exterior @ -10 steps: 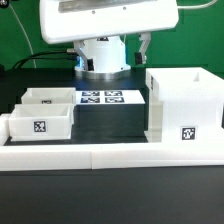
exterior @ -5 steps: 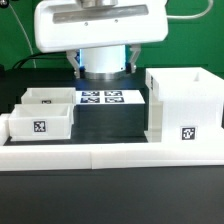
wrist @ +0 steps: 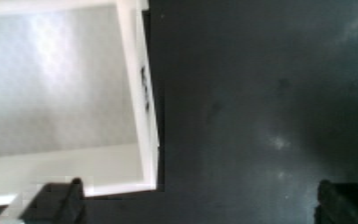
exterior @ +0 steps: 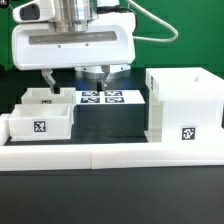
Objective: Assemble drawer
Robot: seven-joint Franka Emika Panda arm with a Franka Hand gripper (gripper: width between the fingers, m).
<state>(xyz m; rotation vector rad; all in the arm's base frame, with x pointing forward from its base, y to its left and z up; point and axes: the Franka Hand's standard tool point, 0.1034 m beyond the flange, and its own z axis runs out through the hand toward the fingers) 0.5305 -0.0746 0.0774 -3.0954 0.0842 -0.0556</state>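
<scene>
The drawer's parts are white plastic. Its tall box shell [exterior: 185, 108] stands at the exterior view's right, with a tag on its front. Two small open-top trays sit at the left: the front one [exterior: 40, 124] shows a tag, and the back one [exterior: 48, 98] is right behind it. My gripper [exterior: 73, 80] hangs open and empty above the front tray's right end. One fingertip [exterior: 47, 82] is over the tray, the other [exterior: 100, 75] over the bare dark table. In the wrist view the gripper [wrist: 201, 205] is wide open, with a tray's inside [wrist: 60, 90] and rim beside one finger [wrist: 51, 200].
The marker board [exterior: 108, 97] lies flat between the trays and the box shell. The long low white border wall [exterior: 110, 155] runs along the front. The table top [wrist: 265, 110] is dark. The arm's bulky white body fills the upper part of the exterior view.
The arm has moved to the exterior view's left and come lower. The fingers now hang over the front tray's right end. The parts have not moved.
</scene>
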